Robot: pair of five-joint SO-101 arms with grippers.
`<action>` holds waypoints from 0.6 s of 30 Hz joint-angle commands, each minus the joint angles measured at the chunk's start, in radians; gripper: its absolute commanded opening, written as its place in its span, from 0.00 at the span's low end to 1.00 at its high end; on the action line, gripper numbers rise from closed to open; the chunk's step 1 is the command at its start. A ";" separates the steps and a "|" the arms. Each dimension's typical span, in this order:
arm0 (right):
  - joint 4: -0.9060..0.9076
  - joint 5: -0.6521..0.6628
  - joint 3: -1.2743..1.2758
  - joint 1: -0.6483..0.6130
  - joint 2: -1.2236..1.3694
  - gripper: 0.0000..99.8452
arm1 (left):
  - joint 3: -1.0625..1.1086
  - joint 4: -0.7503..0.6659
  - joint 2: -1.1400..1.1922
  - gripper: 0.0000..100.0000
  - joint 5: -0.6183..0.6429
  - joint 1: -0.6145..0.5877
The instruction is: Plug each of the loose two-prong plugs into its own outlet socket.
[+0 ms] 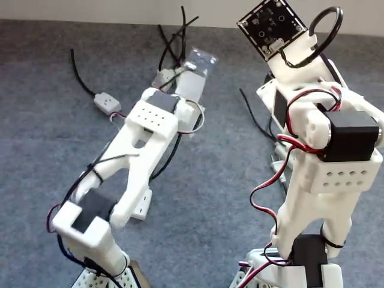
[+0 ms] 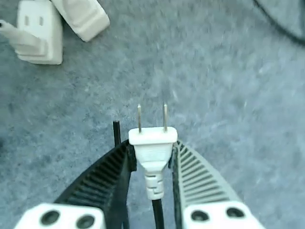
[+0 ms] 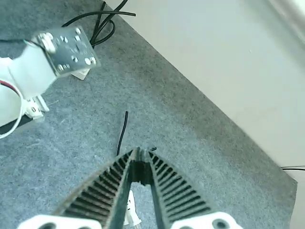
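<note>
Left gripper (image 2: 152, 144) closed around white two-prong plug (image 2: 152, 153), outlet socket (image 2: 42, 26) well apart.

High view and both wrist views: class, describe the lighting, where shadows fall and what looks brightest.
High view: even light, only a soft shadow on the carpet under an arm. Left wrist view: prongs of the plug shine faintly, no hard shadow. Right wrist view: the pale floor beyond the carpet is brightest.

Grey carpet (image 1: 228, 180) ends at a pale surface (image 3: 214, 57)
</note>
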 commanded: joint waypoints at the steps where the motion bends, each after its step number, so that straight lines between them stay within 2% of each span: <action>1: -0.015 0.002 -0.013 0.016 -0.036 0.01 | 0.051 -0.072 -0.189 0.01 0.123 -0.008; 6: -0.027 0.002 -0.018 0.061 -0.033 0.01 | 0.305 -0.279 -0.479 0.01 0.160 -0.001; 13: -0.067 -0.110 -0.018 0.064 -0.031 0.01 | 0.819 -0.911 -0.811 0.01 0.163 0.001; 18: -0.048 -0.124 -0.018 -0.042 -0.041 0.01 | 1.024 -1.209 -0.900 0.01 0.163 0.001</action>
